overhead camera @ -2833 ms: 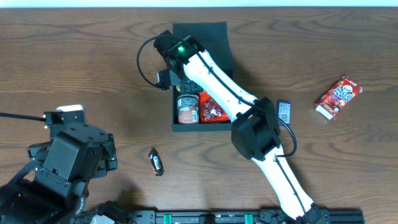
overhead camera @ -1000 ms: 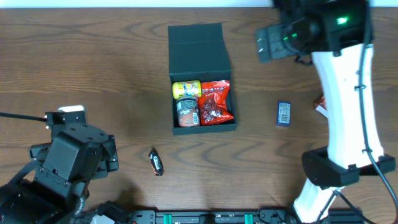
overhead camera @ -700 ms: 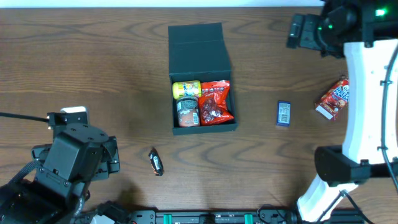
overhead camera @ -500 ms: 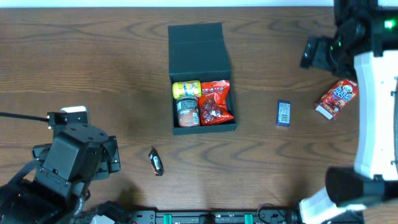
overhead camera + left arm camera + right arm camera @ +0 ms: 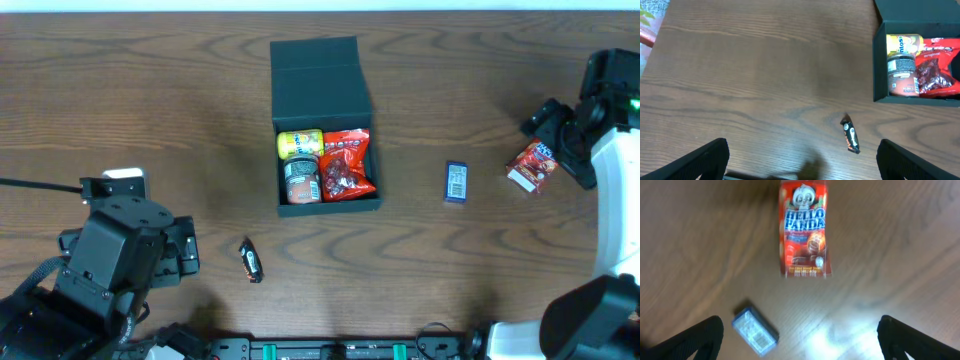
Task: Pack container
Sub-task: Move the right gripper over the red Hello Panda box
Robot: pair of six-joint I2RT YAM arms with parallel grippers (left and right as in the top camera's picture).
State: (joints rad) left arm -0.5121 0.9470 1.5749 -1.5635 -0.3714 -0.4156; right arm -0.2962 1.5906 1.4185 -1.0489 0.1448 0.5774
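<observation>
The dark teal container (image 5: pixel 320 75) stands open at the middle back of the table, lid flap folded away. Inside lie a yellow roll (image 5: pixel 299 145), a brown jar (image 5: pixel 301 180) and a red bag (image 5: pixel 346 166). The left wrist view shows the container (image 5: pixel 879 65) at upper right. My left gripper (image 5: pixel 802 169) is open and empty, high over the near left table, with a small dark candy bar (image 5: pixel 850 136) to its right. My right gripper (image 5: pixel 800 341) is open and empty, hovering by a red Hello Panda box (image 5: pixel 805 230) at far right.
A small blue box (image 5: pixel 456 183) lies between the container and the Hello Panda box (image 5: pixel 530 166); in the right wrist view the blue box (image 5: pixel 755 332) sits near the left finger. The candy bar (image 5: pixel 251 260) lies in front of the container's left corner.
My right arm has swung from over the container out to the far right and risen beside the Hello Panda box, jaws now wide open. The left arm barely moved.
</observation>
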